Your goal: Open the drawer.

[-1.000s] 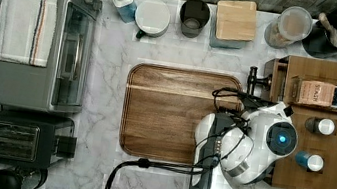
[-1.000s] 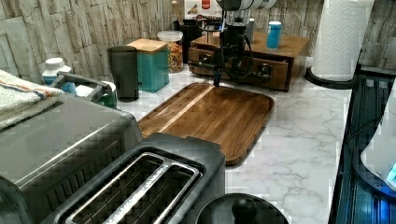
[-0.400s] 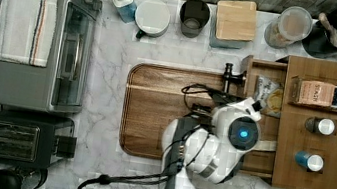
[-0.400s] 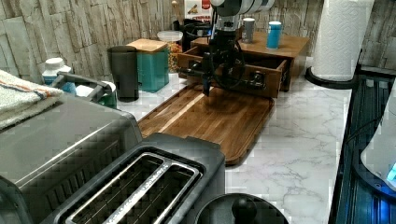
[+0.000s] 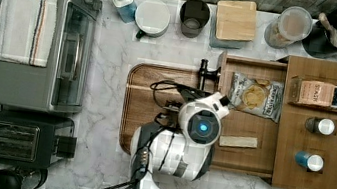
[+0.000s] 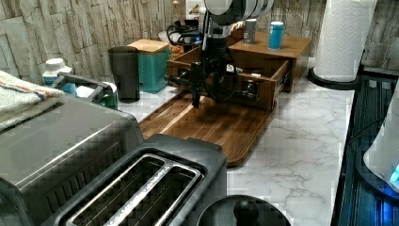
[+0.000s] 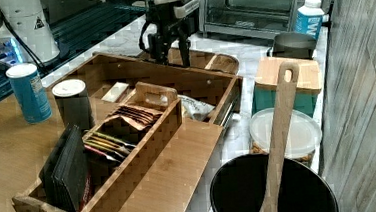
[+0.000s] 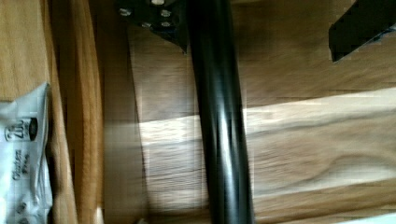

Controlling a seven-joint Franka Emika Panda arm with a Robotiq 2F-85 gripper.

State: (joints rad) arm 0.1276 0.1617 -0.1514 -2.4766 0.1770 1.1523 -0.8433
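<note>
- The drawer (image 5: 248,124) stands drawn well out of its wooden cabinet (image 5: 328,128), its front overhanging the cutting board (image 5: 149,107); a chip bag (image 5: 255,96) and a pale bar (image 5: 237,142) lie inside, behind the jaws.
- Open board and marble counter (image 5: 102,115) lie ahead of the jaws — room for travel remains.
- Compared with 0.4 s ago, the drawer front sits farther out over the board, and the arm has shifted with it.
- The gripper (image 6: 201,82) points straight down from the wrist; the handle (image 8: 219,121) runs between the jaws, which stand apart around the bar without clamping it.
</note>
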